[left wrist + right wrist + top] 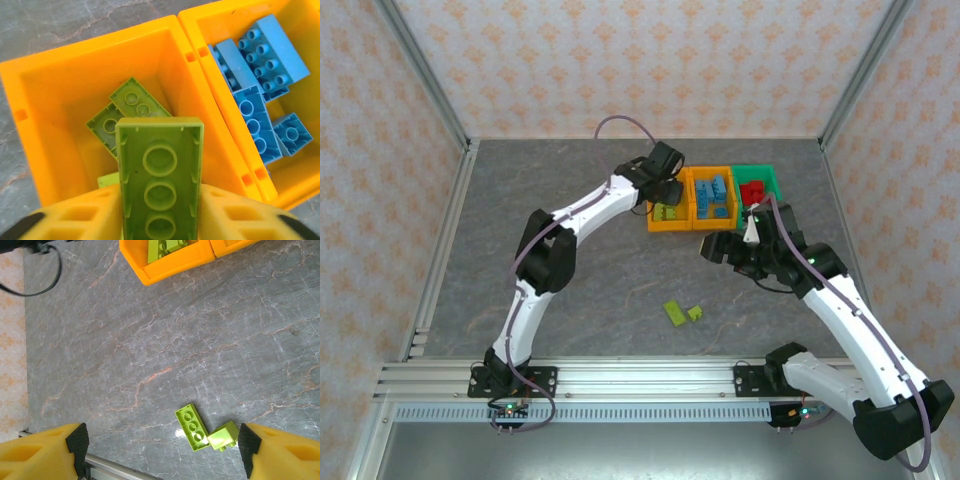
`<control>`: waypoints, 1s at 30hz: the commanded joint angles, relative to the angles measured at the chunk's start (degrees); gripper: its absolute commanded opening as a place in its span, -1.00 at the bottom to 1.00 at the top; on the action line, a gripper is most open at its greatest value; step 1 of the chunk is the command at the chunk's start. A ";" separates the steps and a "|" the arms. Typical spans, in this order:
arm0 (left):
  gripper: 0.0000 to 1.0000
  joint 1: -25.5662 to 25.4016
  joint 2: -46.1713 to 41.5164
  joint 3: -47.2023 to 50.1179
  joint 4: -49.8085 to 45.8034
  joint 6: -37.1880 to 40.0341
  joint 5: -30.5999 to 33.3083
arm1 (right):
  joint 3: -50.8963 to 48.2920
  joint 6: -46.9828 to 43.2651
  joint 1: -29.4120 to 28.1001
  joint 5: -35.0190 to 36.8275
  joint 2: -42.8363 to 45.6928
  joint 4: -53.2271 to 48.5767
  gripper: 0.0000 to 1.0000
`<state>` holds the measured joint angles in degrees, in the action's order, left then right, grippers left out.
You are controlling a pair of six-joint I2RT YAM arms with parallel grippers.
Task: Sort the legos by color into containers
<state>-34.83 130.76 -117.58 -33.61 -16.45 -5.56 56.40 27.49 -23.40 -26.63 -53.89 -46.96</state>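
A: left gripper (663,188)?
B: Clamped on a green brick (160,165) over the left orange bin (50,125), far edge of the table (200,340). Greens go there. blue bricks (252,115) are in the next bin (220,22), red bricks (751,192) in the green bin (765,172).
A: right gripper (161,441)?
B: Fingers apart, empty, above two loose green bricks (192,427) near the front edge. Likely the next pick.

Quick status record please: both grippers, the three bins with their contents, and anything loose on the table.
left gripper: closed on a lime brick, above the left orange bin
right gripper: open, empty, above the table
left orange bin contents: flat lime pieces
middle orange bin: blue bricks
green bin: red bricks
loose on table: long lime brick and small lime brick, close together
likely next: right gripper could take one of the loose pair
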 commanded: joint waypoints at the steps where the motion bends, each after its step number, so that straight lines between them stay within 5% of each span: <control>1: 0.01 -0.33 -0.04 -6.05 -4.21 -2.64 0.79 | -0.31 0.99 -0.29 2.26 1.74 0.20 0.61; 7: 0.08 -0.41 -7.29 -1.57 -2.32 -2.74 -3.10 | -1.29 0.60 -0.60 5.60 2.04 -2.52 0.61; 15: 0.07 -2.86 -38.89 29.21 7.85 1.25 -5.11 | -3.10 0.64 -14.19 16.77 -3.93 -4.33 0.65; 22: 0.07 -10.17 -59.99 39.56 -5.34 14.99 -0.49 | -5.90 1.12 -26.53 20.53 -14.68 -0.12 0.68; 30: 0.45 -11.94 -72.40 43.01 -19.66 22.73 -2.44 | -10.71 3.41 -27.89 25.91 -25.38 6.78 0.56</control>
<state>-46.50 60.36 -76.60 -45.08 0.47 -7.90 46.96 29.06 -51.09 -5.98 -78.11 -43.86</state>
